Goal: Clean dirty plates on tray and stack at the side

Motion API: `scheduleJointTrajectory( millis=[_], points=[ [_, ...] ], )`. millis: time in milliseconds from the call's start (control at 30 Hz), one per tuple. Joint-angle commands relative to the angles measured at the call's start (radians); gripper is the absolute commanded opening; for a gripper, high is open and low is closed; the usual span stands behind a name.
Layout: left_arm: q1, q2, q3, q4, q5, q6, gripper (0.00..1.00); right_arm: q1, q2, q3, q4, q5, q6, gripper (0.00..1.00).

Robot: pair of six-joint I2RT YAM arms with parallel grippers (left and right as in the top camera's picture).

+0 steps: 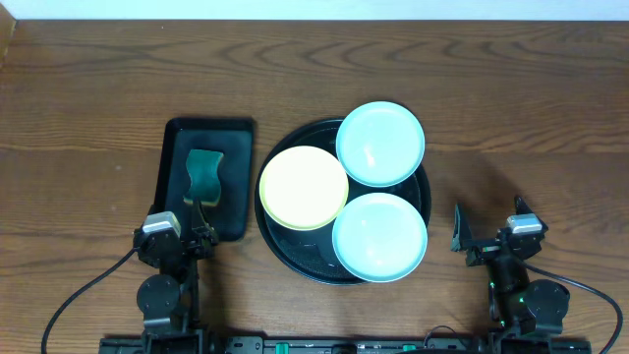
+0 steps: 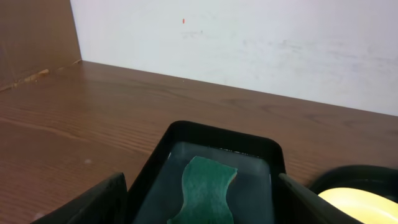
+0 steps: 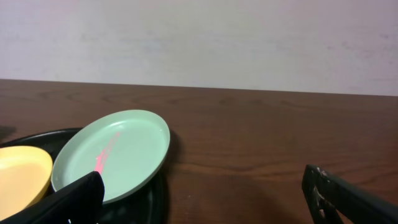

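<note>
Left gripper [image 2: 200, 182] sits at the near edge of the table [image 1: 98, 98], fingers spread wide and gripping nothing. It's at the near end of the small tray [image 1: 228, 147], the rectangular black one on the left, and its wrist cam looks straight along that tray at the green sponge [image 1: 203, 173] lying in it. Sponge is wavy-edged and flat, about mid-tray. Its near end runs off the bottom of the wrist view between the two fingers, which sit well out to either side of it. Right gripper [image 3: 202, 177] is at the near edge too, also spread wide and empty, over bare wood to the right of the round tray [image 1: 293, 254] and apart from it. All three plates are on the round tray in the middle of the table, crowded edge to edge. Yellow plate [image 1: 304, 187] is on the left, far aqua plate [image 1: 380, 144] hangs over the far right rim, and near aqua plate [image 1: 379, 236] pokes over the near right rim. Right wrist cam shows an aqua plate tipped up on the rim with a pinkish-red streak [image 3: 104, 155] across it and the yellow plate just left of it. Can't say for sure which aqua one that is. From overhead the plates look washed out, so smears barely show there. Pale wall [image 3: 199, 37] runs behind the table's far edge.
</note>
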Motion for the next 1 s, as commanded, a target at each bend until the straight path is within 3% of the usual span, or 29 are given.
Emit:
scheduleJointTrajectory(
  millis=[0, 967],
  points=[
    [0.007, -0.006, -0.012, -0.048, -0.008, 0.005, 0.75, 0.01, -0.003, -0.004, 0.0, 0.006, 0.014, 0.99],
    [0.007, -0.006, -0.012, -0.047, -0.009, 0.006, 0.75, 0.01, -0.003, -0.004, 0.0, 0.016, 0.002, 0.99]
  ],
)
